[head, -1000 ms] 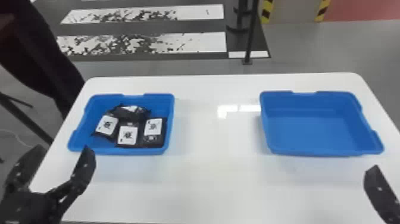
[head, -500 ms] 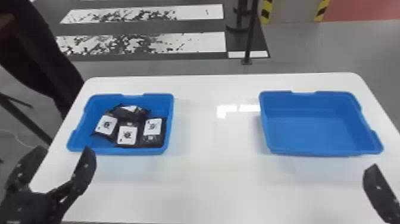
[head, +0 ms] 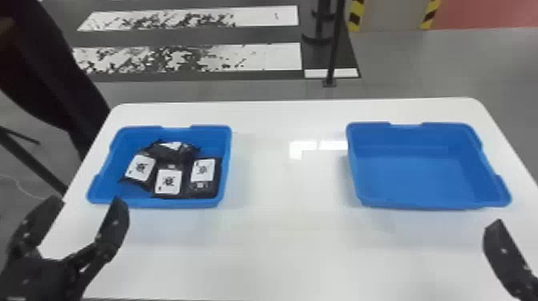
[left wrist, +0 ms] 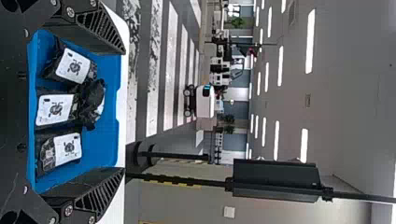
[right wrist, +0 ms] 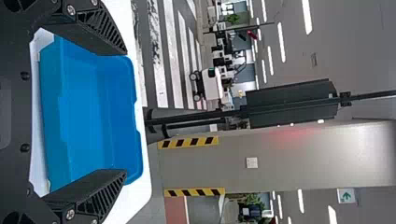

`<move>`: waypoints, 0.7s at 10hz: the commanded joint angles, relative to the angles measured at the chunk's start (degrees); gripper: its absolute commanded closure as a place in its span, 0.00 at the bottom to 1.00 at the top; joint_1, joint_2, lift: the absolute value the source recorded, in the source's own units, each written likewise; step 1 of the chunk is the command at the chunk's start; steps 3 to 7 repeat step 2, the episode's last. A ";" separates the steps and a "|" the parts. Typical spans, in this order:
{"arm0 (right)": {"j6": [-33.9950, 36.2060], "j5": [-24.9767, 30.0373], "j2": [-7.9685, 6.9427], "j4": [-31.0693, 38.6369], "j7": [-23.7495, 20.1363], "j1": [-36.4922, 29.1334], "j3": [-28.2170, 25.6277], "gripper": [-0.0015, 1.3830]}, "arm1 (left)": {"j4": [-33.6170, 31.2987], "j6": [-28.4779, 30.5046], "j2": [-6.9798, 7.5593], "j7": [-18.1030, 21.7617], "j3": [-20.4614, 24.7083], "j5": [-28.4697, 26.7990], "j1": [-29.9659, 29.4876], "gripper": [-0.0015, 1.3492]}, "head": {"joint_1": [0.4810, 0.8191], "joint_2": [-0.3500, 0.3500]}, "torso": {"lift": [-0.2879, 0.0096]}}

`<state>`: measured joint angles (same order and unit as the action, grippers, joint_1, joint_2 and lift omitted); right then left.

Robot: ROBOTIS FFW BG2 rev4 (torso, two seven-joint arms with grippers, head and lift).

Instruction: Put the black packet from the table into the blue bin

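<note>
Four black packets [head: 168,182] in left blue bin [head: 172,203], near worktop's [head: 272,240] left edge; three along bin's near side, one behind. Right blue bin [head: 408,176] near worktop's right edge. Left gripper [head: 87,202] by near left corner, spread, released. Right gripper [head: 505,256] by near right corner, fingers apart.

Head view: bin at centre left [head: 176,203] and bin at centre right [head: 408,172], both plain blue; packets [head: 206,193] at centre left, black with black-on-white labels. Table [head: 272,244], white. Upper left, floor stripes [head: 264,56] white, speckled black; upper right, edge markings [head: 356,16] banded yellow and black.
</note>
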<state>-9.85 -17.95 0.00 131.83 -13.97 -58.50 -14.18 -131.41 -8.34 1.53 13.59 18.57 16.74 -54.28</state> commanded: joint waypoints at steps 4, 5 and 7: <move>0.00 0.01 -0.05 0.00 0.00 -0.14 0.02 0.08 | 0.00 0.04 0.14 0.04 -0.06 0.05 0.00 0.11 | 0.63 0.59 | 0.60; 0.00 0.01 -0.05 0.00 0.00 -0.14 0.02 0.08 | 0.00 0.04 0.14 0.04 -0.06 0.05 0.00 0.11 | 0.63 0.59 | 0.60; 0.00 0.01 -0.05 0.00 0.00 -0.14 0.02 0.08 | 0.00 0.04 0.14 0.04 -0.06 0.05 0.00 0.11 | 0.63 0.59 | 0.60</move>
